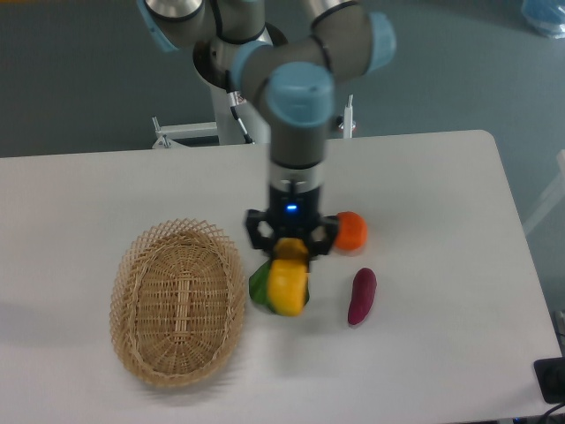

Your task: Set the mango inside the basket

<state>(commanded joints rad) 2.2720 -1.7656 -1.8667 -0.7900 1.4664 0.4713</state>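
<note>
Where the white tabletop (79,203) begins at the left, its surface is smooth and matte. On it sits the basket (177,302), an oval of light tan woven wicker with a lacy looped rim and a tighter lengthwise weave along its floor; its interior holds nothing visible.

Just to the right of the basket's rim lies a leafy green vegetable (258,284), probably bok choy, only its dark green edge showing, the remainder hidden behind the carried fruit. The mango (288,286) hangs in front of it, smooth-skinned, oblong, yellow with a slight orange tinge, long axis roughly vertical. It is off the table and outside the basket, right of the rim. The gripper (290,248), black with short angular fingers and a blue indicator light above, is clamped on the mango's upper end. The grey arm with pale blue joint caps rises straight above it.

Further right, a round orange (351,231) with a faintly dimpled skin rests on the table, partly covered by the gripper's right finger. Below and right of it lies a purple sweet potato (362,296), slim, tapered at both ends, dull-skinned, apart from the other produce.
</note>
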